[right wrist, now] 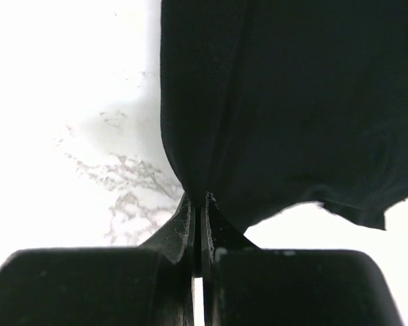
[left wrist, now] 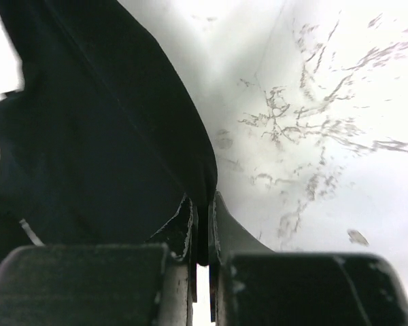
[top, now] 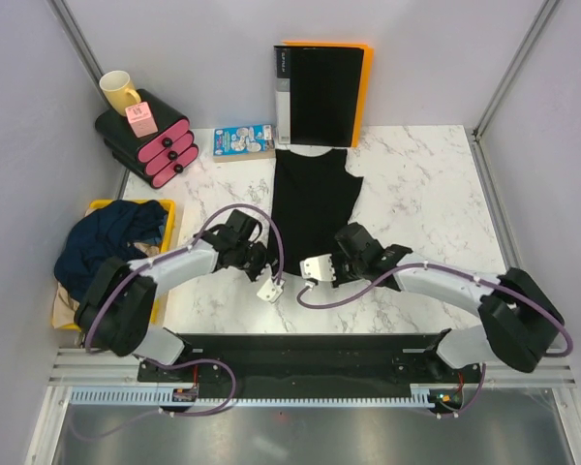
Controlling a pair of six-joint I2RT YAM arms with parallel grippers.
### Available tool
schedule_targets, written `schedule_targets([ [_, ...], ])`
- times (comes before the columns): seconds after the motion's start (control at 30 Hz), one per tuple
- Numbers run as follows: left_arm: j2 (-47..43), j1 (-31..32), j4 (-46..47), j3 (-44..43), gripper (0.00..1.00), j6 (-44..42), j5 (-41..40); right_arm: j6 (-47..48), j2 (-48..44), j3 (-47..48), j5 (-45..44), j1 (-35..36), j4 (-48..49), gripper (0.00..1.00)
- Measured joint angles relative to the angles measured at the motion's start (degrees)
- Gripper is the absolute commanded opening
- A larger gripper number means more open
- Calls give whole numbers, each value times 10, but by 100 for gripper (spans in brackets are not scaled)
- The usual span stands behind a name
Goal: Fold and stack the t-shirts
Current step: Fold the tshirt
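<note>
Right side of the tabletop (top: 436, 184) is showing bare marble all the way back, so that's where a claw is getting room to pass. The middle lane is being taken up by the black tee (top: 315, 199), with the left claw (left wrist: 202, 217) and right claw (right wrist: 198, 204) crowding its near end, each pinching cloth tight. The back edge is getting blocked by the binder (top: 320, 92), a book (top: 244, 141) and the drawer stack (top: 147, 140) carrying a mug (top: 119, 91). The left edge is being hogged by the yellow bin (top: 102, 204), with the navy tee (top: 107, 242) spilling over it.

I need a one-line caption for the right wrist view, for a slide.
Right gripper shut on an edge of the black t-shirt, with the white marble table showing beside the cloth.
</note>
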State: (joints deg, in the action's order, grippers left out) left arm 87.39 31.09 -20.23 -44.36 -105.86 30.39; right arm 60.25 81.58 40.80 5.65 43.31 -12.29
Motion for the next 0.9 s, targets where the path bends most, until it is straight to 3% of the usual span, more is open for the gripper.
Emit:
schedule_targets([
  [0.27,-171,3,-94,29,2,2,48,-35,-113,63,18,52,-173,0],
  [0.53,-299,10,-176,53,2,2,104,-65,-146,141,49,74,-300,0],
  [0.9,-356,13,-294,10,2,-3,161,-59,-153,223,64,120,-407,0],
])
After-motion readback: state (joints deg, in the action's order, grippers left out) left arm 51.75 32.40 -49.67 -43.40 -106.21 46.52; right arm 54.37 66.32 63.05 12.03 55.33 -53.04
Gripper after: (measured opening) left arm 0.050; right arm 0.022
